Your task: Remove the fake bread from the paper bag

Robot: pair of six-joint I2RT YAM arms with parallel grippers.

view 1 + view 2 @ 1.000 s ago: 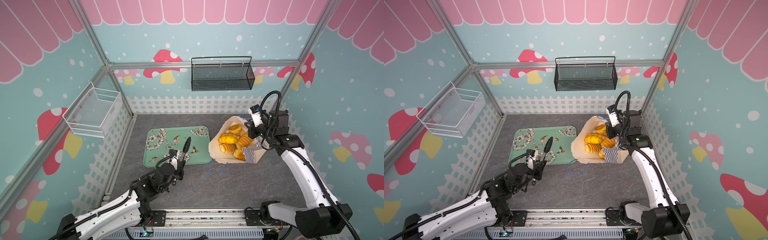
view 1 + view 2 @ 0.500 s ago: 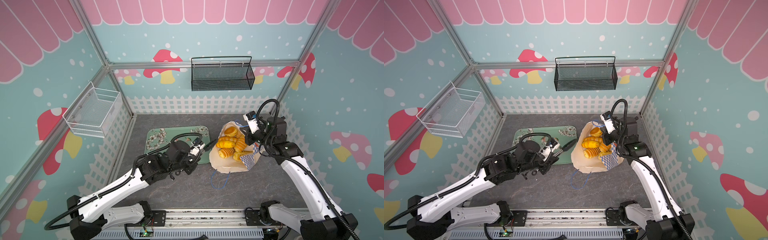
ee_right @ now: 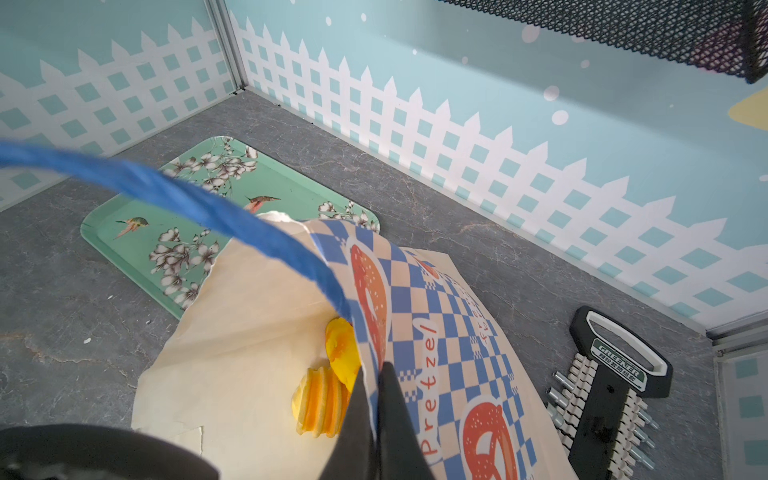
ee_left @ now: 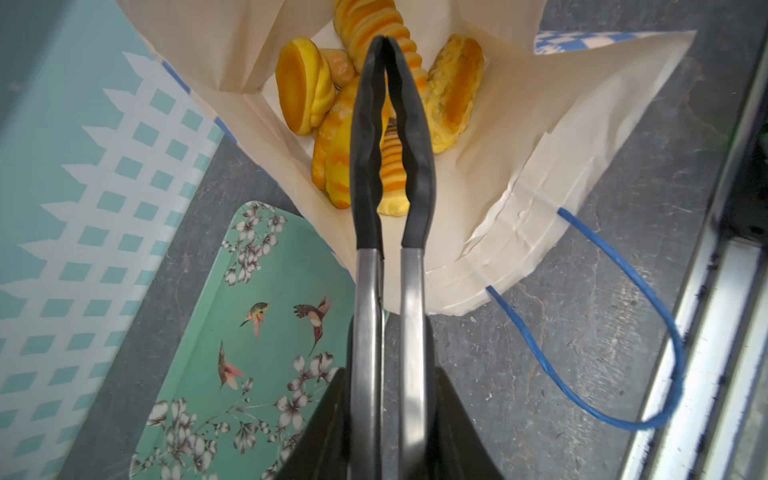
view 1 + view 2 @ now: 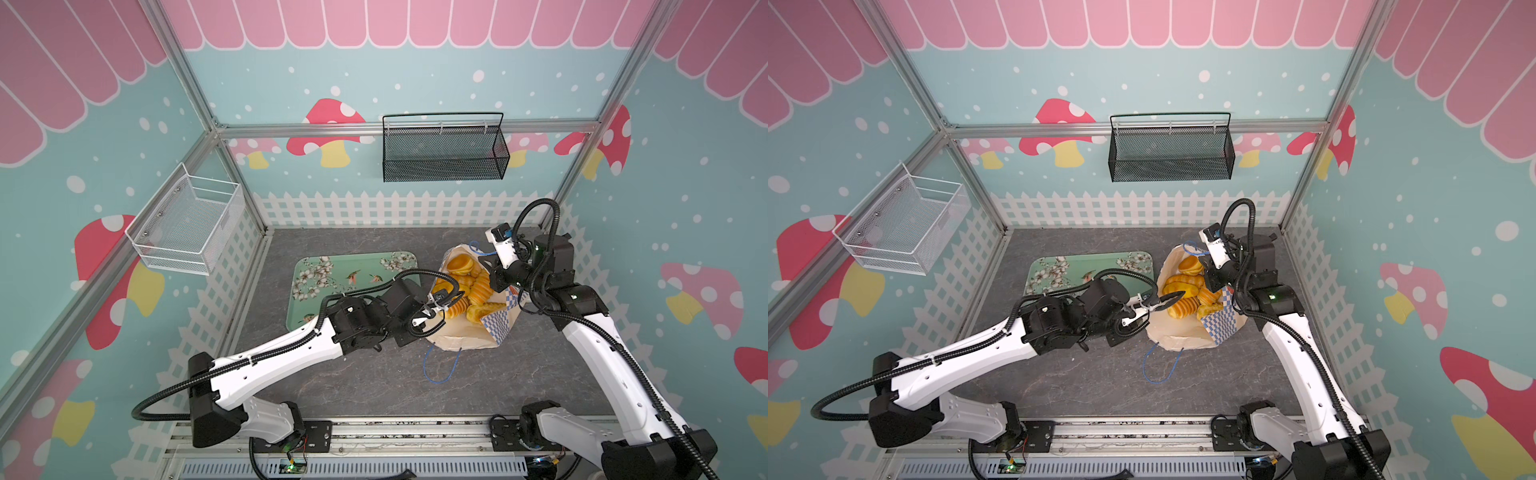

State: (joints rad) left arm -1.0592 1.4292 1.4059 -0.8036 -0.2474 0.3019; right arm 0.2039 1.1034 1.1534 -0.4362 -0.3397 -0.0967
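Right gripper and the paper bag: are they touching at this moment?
Touching. The right wrist view shows the right gripper shut on the paper bag, with the bag's checkered rim pinched between the closed jaws.

Both arms (image 5: 282, 357) wear white shells and black joints (ribbed black cable hoses (image 5: 415, 271) loop alongside).

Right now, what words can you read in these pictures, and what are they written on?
"Pretzel": orange letters on the paper bag, in the right wrist view.
"GREENER": on the green label of the black tool holder, in the same view.
A second orange word beside "Pretzel": too blurred to read.
Small signs under "GREENER": too small to read.
No other writing shows in any view.
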